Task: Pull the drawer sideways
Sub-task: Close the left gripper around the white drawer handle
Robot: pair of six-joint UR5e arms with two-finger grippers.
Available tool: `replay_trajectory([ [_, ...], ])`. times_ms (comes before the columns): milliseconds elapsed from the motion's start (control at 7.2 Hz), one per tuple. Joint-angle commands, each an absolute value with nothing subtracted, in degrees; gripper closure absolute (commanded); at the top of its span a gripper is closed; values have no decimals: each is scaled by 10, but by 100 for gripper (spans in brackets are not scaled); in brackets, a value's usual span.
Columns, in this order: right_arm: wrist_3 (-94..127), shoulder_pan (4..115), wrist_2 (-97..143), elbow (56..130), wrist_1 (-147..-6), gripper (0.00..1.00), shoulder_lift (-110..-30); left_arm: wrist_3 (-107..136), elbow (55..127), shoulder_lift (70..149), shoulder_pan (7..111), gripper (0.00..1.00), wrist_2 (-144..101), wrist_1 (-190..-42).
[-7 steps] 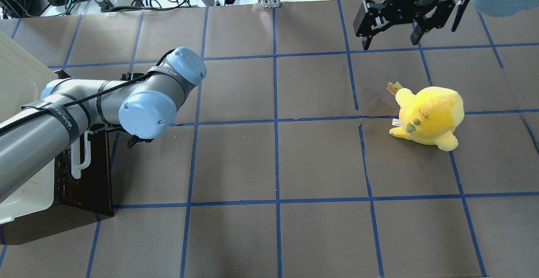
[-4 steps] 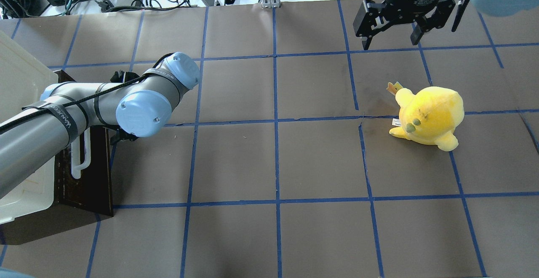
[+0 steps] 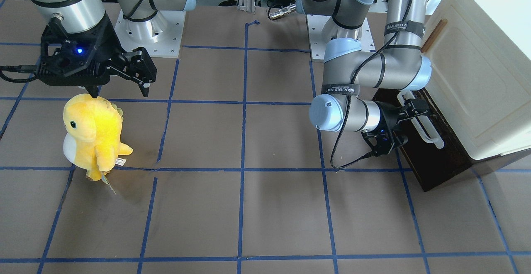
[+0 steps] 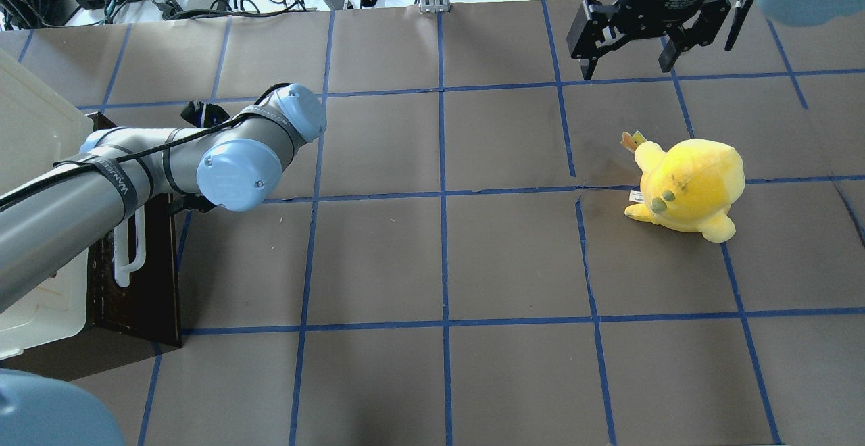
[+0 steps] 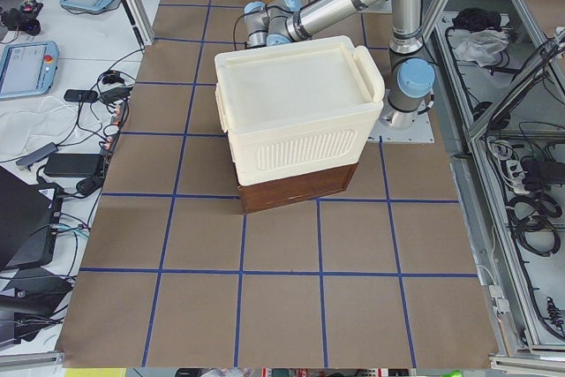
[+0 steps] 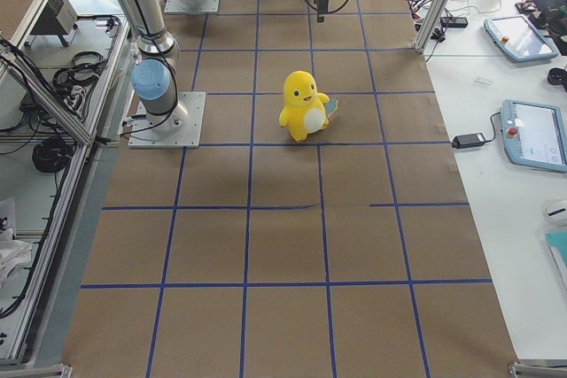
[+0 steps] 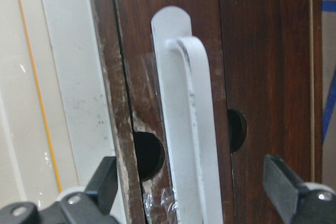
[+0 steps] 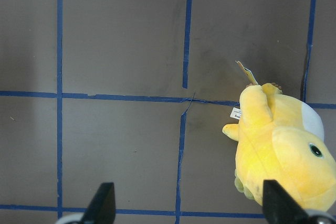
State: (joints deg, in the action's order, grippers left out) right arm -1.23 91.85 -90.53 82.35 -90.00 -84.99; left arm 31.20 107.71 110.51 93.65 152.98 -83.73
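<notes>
Brown gridded table [image 4: 513, 257]; left gripper [image 7: 195, 183] gapes wide, empty, its 2 fingers [image 7: 105, 182] straddling the white handle [image 7: 178, 93] of the drawer [image 7: 257, 66].

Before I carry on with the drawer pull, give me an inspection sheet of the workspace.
Surface: paper-covered table with blue tape grid.
Job's things: drawer looks shut; white handle not gripped.
Clutter: yellow plush toy, upright, far from the drawer.
Grippers: left gripper open, fingers either side of the handle; right gripper open, empty, over the table by the toy.
Cables: black cable loops off the left arm.
Surroundings: cream cabinet above the drawer; pendants beside the table.
</notes>
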Motion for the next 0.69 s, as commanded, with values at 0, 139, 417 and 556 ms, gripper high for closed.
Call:
replay_trajectory([
  [0,-12,918,-905,824,-900,0,-850,313,1074,1121,930,9,1529,-836],
  [139,-12,918,-905,824,-900,0,-850,314,1076,1123,920,10,1528,-838],
  [417,-12,918,-905,824,-900,0,-850,316,1077,1124,918,13,1527,-838],
  [556,-12,918,-905,824,-900,0,-850,316,1077,1122,918,14,1527,-839],
])
